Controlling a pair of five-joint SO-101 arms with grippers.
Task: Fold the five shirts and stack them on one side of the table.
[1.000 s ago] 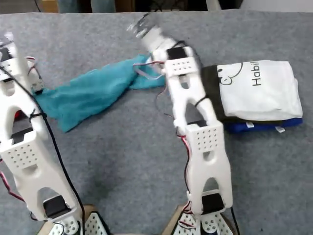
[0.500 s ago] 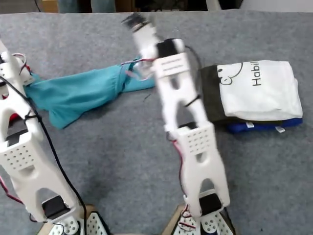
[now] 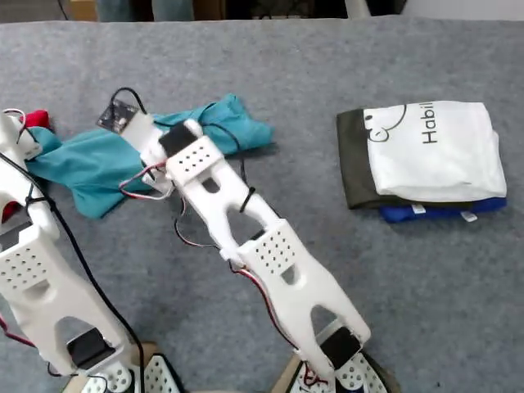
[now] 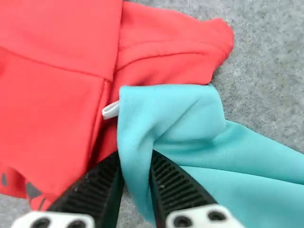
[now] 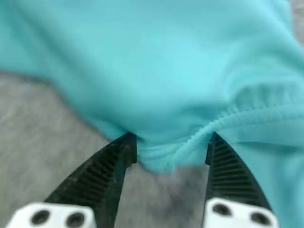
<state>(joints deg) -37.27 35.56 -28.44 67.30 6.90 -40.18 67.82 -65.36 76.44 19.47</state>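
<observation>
A soft teal shirt (image 3: 123, 160) of smooth, slightly stretchy knit lies crumpled in a long, twisted band across the left part of the grey, felt-like worktop (image 3: 327, 74). At its far left end it overlaps a red shirt (image 4: 57, 71) of similar smooth knit, which has a stitched seam and a small white tag loop showing at its edge.

On the right side of the worktop, well apart from the teal shirt, sits a neat rectangular stack of three folded garments. A white shirt (image 3: 434, 151) with dark print is on top, a dark shirt (image 3: 352, 164) sticks out beneath it on the left, and a blue shirt (image 3: 434, 213) shows as a thin strip along the near edge.

My left hand (image 4: 135, 164) is closed to a narrow gap on a raised fold of the teal shirt, with the cloth pinched between the ridged black pads, right where the teal fabric meets the red.

My right hand (image 5: 171, 142) is held moderately wide. Its two ribbed black fingers stand on either side of a gathered, stitched hem of the teal shirt, which bulges down between them. The grey worktop shows beneath the fingers. In the high view this arm stretches diagonally across the worktop to the middle of the teal band
</observation>
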